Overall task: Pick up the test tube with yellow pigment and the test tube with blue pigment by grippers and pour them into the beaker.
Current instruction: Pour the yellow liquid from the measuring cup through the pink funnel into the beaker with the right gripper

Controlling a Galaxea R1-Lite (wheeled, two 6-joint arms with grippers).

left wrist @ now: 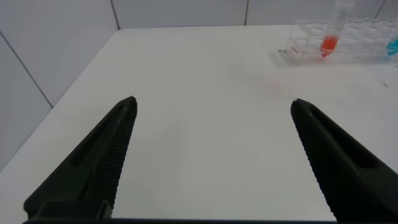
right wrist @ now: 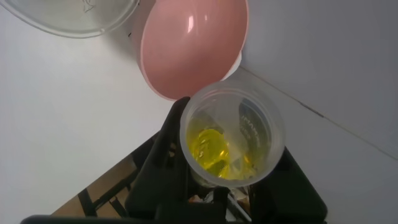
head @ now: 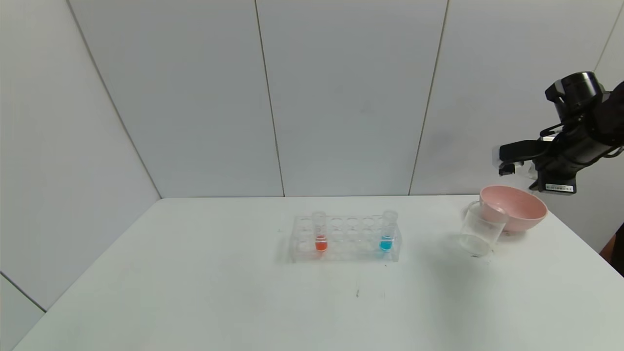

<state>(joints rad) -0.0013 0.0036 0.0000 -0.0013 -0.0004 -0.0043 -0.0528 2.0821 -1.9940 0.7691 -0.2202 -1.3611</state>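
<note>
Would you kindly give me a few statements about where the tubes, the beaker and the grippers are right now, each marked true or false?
1. The right gripper holds the test tube with yellow pigment. True.
2. The test tube with blue pigment lies flat on the table. False: it stands upright in the clear rack.
3. The beaker stands beside the pink bowl. True.
4. The left gripper is shut on the orange-red tube. False: it is open and empty.
</note>
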